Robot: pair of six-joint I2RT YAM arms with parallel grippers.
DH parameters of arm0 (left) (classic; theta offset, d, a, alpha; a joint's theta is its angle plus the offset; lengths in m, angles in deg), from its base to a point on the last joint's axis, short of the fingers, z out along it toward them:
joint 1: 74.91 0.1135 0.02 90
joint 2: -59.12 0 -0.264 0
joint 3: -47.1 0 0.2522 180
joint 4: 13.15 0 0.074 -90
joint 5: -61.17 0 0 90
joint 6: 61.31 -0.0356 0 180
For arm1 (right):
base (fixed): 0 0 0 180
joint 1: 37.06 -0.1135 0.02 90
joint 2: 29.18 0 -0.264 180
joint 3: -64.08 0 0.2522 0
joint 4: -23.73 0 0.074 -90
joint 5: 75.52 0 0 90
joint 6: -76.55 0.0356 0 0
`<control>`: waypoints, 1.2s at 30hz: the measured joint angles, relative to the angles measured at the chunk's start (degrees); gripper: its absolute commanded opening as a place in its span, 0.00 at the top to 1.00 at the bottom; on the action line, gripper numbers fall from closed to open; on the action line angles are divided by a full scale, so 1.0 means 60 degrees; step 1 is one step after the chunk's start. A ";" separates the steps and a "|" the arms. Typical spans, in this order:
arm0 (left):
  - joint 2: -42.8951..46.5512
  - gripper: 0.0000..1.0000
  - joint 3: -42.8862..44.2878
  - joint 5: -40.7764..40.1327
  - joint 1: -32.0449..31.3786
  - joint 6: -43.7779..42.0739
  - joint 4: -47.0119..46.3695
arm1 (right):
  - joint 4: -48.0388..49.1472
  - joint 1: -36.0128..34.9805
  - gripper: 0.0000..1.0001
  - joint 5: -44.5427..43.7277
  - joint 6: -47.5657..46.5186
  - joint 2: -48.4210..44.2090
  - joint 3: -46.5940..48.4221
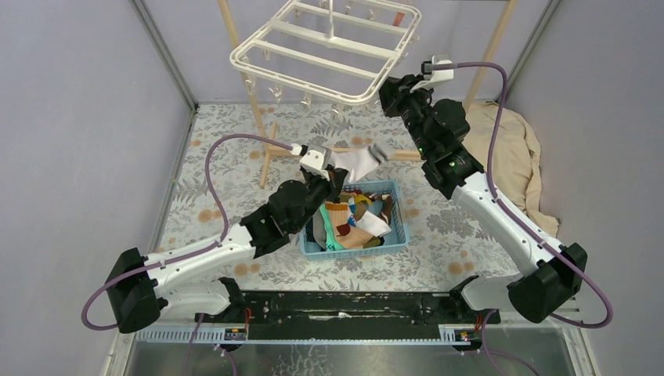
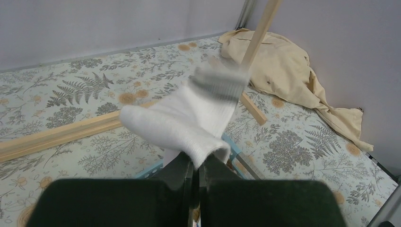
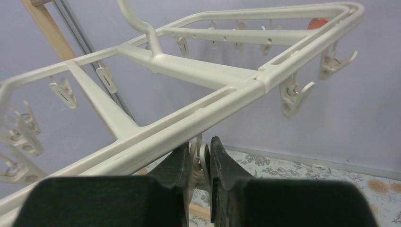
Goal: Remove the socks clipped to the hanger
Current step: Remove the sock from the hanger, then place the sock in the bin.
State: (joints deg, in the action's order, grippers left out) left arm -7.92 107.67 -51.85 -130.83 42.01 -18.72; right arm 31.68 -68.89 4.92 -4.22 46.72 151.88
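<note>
The white plastic hanger [image 1: 329, 47] hangs at the back, its clips dangling below the frame. My left gripper [image 1: 333, 170] is shut on a white sock [image 1: 356, 162] with a grey cuff, above the basket. In the left wrist view the sock [image 2: 189, 113] sticks up from the shut left gripper [image 2: 198, 163], and its grey end is blurred and free of any clip. My right gripper [image 1: 389, 92] is under the hanger's near right corner. In the right wrist view this gripper [image 3: 201, 158] is shut on a clip [image 3: 204, 156] below the hanger [image 3: 198, 109]. A small red piece [image 3: 318, 22] shows at the far side.
A blue basket [image 1: 399, 227] with several socks of mixed colours stands mid-table under the left gripper. A beige cloth [image 1: 509, 149] lies at the back right. The wooden rack's poles [image 1: 262, 133] and floor bar [image 2: 56, 135] stand behind. Grey walls close in both sides.
</note>
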 measured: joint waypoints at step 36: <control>-0.0929 0.64 -0.1155 0.2295 0.0000 0.1581 0.0339 | -0.4237 0.0011 0.09 0.0612 0.1479 -0.3104 -0.3916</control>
State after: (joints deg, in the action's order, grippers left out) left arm -13.50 100.74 -38.08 -130.83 51.50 -16.68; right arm 6.26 -68.83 8.59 4.66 28.10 128.38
